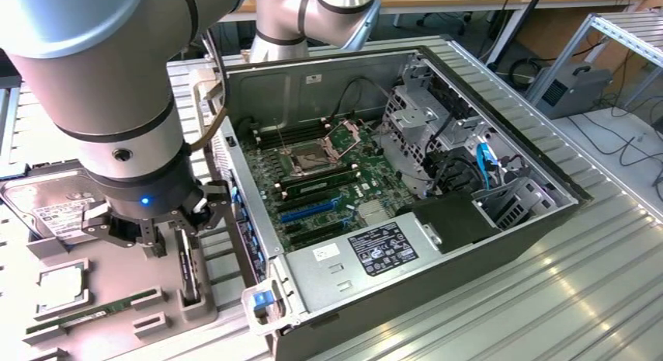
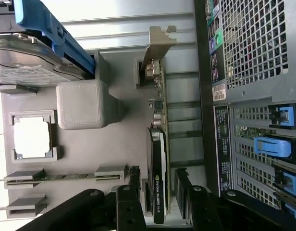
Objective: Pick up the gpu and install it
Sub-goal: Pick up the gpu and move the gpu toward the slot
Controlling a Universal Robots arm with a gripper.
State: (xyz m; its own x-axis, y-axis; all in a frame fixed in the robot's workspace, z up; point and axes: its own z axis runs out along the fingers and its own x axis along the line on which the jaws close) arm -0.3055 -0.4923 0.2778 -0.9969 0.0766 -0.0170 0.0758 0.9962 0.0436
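The gpu [image 1: 188,266] [image 2: 158,144] stands on edge in a slot of the grey tray [image 1: 114,272] [image 2: 114,139], on the exterior view's left of the open computer case [image 1: 414,182]. Its long axis runs near to far, with the bracket end towards the hard drive [image 1: 52,210] [image 2: 32,62]. The tool [image 1: 176,230] [image 2: 157,187] straddles it with its fingers [image 2: 186,192] spread, gripping nothing. A memory stick [image 1: 88,314] [image 2: 66,177] lies to the left.

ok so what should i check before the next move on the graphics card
1. Gripper centred over the graphics card: ok, it straddles the card.
2. Card standing on edge in the gray tray: ok.
3. Fingers closed on the card: not ok, gaps on both sides.
4. Computer case open, board exposed: ok.
5. Blue slot free: ok, nothing in it.
6. Card loose in the tray: cannot tell.
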